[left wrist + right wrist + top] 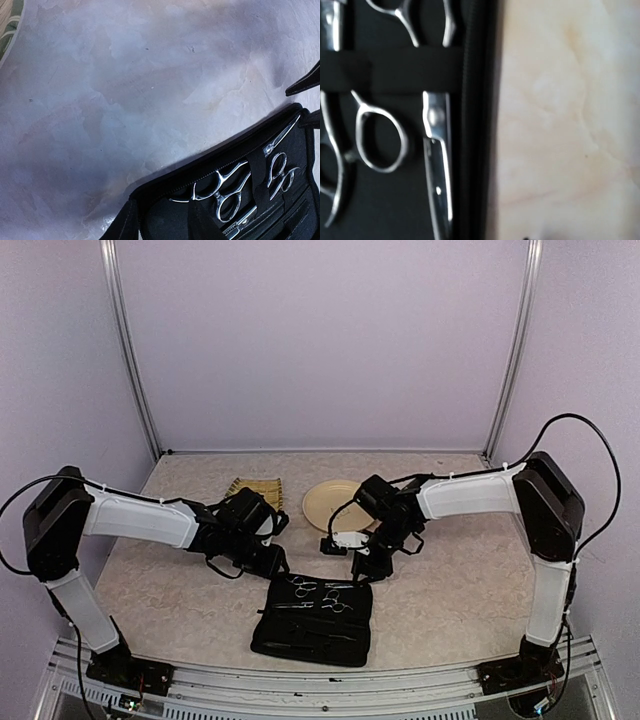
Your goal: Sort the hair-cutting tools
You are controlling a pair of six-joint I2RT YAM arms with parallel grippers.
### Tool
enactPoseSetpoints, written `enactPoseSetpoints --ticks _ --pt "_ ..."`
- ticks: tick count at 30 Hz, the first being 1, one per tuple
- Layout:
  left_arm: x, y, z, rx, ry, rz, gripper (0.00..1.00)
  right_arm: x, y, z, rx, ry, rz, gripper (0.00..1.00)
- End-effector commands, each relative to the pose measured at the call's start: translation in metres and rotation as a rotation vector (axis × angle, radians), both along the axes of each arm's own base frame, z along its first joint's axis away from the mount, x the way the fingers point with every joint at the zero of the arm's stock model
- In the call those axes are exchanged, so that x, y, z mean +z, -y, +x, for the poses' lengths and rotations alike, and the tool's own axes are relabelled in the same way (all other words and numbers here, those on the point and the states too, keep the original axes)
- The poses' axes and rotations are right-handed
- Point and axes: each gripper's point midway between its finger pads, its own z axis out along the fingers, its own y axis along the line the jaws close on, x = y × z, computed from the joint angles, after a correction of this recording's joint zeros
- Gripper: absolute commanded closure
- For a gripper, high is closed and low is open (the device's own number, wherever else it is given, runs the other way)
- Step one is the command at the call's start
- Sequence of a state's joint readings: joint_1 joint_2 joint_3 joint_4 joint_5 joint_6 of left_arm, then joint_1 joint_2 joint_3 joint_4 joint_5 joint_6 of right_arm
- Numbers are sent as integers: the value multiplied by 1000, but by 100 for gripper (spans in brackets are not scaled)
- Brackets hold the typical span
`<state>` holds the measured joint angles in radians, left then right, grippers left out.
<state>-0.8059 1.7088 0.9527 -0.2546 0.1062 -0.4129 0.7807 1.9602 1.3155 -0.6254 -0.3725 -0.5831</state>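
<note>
2 silver scissors [219,194] sit strapped inside 1 black case [351,640].

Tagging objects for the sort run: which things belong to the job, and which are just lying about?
Job: silver scissors; second scissors beside it.
Lying about: black zip case holding them; bamboo tray; yellow plate.

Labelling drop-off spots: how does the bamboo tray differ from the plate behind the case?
The bamboo tray is angular, slatted and golden-brown; the plate is round, smooth and pale yellow. The tray lies left of the plate. Both lie flat beyond the black case.
</note>
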Motion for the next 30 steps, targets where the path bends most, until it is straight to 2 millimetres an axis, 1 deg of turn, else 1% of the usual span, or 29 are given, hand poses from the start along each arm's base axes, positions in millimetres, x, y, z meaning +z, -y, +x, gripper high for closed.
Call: enactPoseSetpoints --ticks 1,5,8,11,15,20,23,26,28,30 --pt "2 2 -5 2 0 -25 66 -3 2 3 -17 -5 -30 67" --pt "2 3 -5 1 0 -27 66 -6 3 5 -19 4 -39 75" --pt "2 2 -5 2 1 -25 66 -9 3 4 -18 -9 -52 89" --pt "4 3 -3 5 7 -23 66 -8 1 6 -18 -4 -46 99" --pt "13 0 5 19 38 -4 61 4 -3 16 -27 40 -35 100" --pt "41 -7 23 50 98 -7 56 33 -6 39 -48 176 -8 100" --pt "55 -6 30 48 121 -44 52 48 -8 47 -55 234 14 100" --pt "61 6 30 -12 134 -88 50 62 -13 47 -46 264 65 100" --pt "64 14 30 -57 142 -117 50 72 -16 41 -12 281 115 100" --pt "68 17 36 -69 137 -162 50 83 -17 40 3 326 161 100"
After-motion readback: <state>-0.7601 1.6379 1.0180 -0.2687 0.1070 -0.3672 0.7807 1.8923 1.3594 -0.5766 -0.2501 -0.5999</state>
